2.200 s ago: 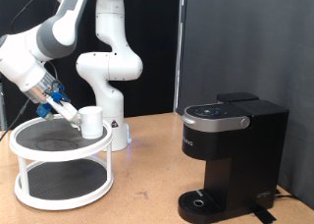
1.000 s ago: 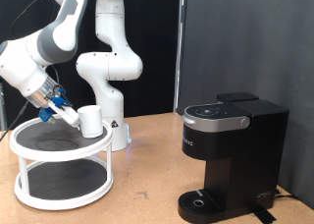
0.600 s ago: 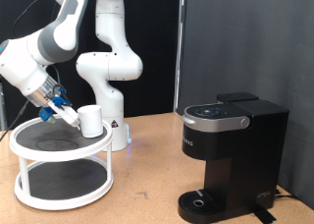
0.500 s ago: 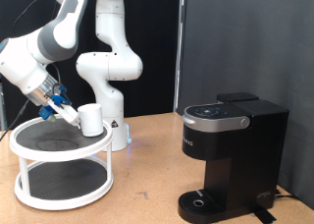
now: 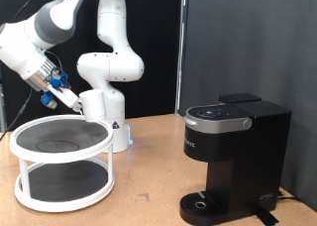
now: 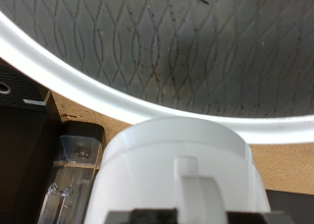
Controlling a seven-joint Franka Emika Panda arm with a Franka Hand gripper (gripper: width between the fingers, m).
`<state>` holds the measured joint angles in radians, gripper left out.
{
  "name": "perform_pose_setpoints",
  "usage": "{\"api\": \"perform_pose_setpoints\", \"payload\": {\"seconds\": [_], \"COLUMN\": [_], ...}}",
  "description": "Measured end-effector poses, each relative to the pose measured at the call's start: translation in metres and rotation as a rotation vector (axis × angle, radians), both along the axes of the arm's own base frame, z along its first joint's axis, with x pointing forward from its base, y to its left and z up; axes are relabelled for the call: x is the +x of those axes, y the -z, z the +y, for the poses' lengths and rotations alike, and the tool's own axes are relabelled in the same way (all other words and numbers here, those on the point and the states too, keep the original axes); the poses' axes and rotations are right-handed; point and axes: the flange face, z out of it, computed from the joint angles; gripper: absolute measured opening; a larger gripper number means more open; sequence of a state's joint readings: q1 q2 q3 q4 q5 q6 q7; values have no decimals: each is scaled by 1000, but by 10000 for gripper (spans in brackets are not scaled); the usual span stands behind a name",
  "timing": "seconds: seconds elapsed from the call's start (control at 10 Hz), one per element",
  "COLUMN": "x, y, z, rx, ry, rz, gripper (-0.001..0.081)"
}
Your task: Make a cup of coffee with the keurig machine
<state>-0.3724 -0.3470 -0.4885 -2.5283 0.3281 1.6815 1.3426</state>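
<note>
One cup (image 5: 95, 103) hangs gripped in the claw (image 5: 75, 102) above one two-tier rack (image 5: 61, 165), left of one keurig machine (image 5: 233, 157).

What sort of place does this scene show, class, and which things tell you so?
Probably a robotics lab: a white robot arm bolted to a wooden table, black backdrop curtains, and a keurig machine staged as a test prop.

Cup (image 5: 94, 104) above rack (image 5: 61, 165) — machine (image 5: 234, 159) far right.
</note>
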Motion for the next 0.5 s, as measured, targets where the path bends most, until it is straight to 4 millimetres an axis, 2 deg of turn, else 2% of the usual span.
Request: {"api": "perform_pose_setpoints", "payload": {"seconds": [0.5], "x": [6], "y": [-22], "z": [15], "rx": [6], "ry": [85], "rz": [74], "gripper": [75]}}
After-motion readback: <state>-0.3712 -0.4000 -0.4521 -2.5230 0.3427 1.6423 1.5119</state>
